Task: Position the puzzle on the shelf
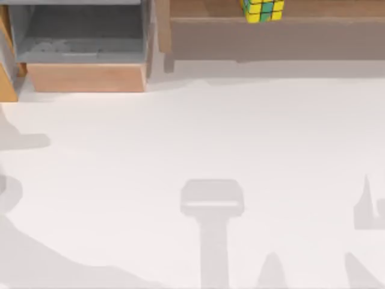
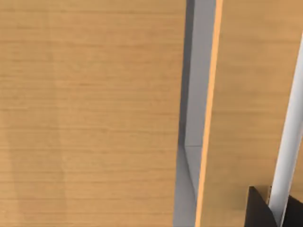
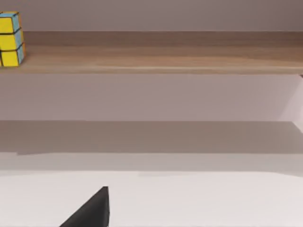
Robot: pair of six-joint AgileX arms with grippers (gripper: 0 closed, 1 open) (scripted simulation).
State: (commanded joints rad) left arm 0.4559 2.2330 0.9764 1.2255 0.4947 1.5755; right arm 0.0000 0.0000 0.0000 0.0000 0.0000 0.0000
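A rendered test bench rather than a lived-in room: a bare white table (image 1: 192, 180) under flat light, with plain wooden furniture along its far edge, a grey-lined box (image 1: 81, 36) and a long shelf (image 1: 313, 12), the wood visibly grained.

Ahead of the right gripper (image 3: 102, 208), bare table (image 3: 189, 198) runs open to the shelf (image 3: 165, 59); the puzzle (image 3: 10, 39) occupies its far end.

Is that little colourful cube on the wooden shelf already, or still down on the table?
On the shelf. The puzzle sits on the shelf ledge in the top view, and the right wrist view shows it resting there too, with nothing holding it.
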